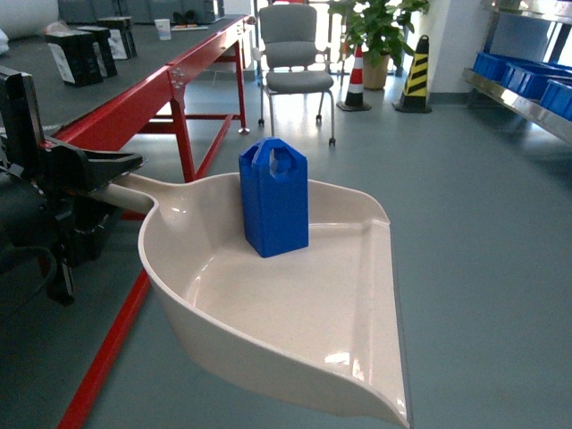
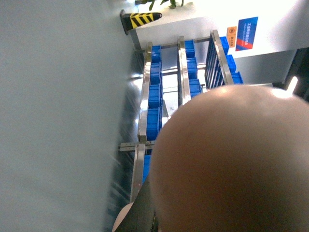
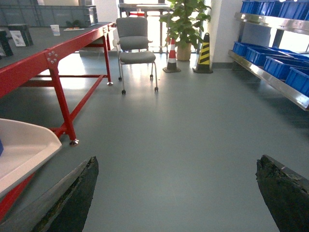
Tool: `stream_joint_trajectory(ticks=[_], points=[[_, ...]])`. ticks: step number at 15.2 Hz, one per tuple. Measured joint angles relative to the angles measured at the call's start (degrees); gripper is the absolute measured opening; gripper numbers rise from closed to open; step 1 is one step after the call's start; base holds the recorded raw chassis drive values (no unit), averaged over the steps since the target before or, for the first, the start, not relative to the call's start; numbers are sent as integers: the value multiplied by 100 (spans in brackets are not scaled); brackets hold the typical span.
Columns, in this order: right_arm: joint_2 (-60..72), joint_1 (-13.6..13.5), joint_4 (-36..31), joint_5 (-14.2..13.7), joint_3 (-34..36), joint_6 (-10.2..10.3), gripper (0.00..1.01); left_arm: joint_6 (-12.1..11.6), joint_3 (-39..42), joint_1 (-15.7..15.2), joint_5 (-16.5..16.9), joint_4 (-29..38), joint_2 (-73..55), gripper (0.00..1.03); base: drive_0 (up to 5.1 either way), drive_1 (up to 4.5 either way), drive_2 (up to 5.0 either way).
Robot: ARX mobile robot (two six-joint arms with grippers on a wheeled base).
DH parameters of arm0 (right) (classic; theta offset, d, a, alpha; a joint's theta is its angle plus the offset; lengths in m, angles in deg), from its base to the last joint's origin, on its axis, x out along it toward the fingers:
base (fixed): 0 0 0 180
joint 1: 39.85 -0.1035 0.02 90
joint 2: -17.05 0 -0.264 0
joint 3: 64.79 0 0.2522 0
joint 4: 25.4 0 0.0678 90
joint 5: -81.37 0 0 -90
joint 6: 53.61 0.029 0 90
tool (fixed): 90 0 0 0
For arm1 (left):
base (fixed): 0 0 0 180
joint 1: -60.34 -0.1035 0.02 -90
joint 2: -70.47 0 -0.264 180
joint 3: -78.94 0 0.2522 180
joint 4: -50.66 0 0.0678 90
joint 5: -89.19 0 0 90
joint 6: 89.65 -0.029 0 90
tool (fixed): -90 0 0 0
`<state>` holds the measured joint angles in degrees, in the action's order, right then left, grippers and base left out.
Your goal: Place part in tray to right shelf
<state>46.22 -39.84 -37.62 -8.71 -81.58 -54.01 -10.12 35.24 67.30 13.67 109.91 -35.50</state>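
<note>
One small bright-blue plastic jug-shaped part (image 1: pixel 273 197) stands loose and upright in the cream dustpan-shaped tray (image 1: pixel 357 304), whose handle the left pincer (image 1: pixel 85 174) clamps, right pincer (image 3: pixel 178 193) wide open and empty; a jolt toward the steel right shelf (image 1: pixel 527 103) could topple it.

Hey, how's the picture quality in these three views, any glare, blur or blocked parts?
Head view: sharp, with small glare spots on the tray near its front lip and on the floor by the chair. Left wrist view: a big out-of-focus beige shape fills the lower right, and the shelf rail glints with some smear. Right wrist view: clear, window light washing out the floor under the chair.
</note>
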Motion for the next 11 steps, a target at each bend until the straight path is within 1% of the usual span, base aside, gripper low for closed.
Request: stream_joint_trajectory(ticks=[11], points=[[-2, 0, -9, 0, 0, 0, 98, 2, -4, 0, -11, 39, 2, 15, 0, 413, -412]])
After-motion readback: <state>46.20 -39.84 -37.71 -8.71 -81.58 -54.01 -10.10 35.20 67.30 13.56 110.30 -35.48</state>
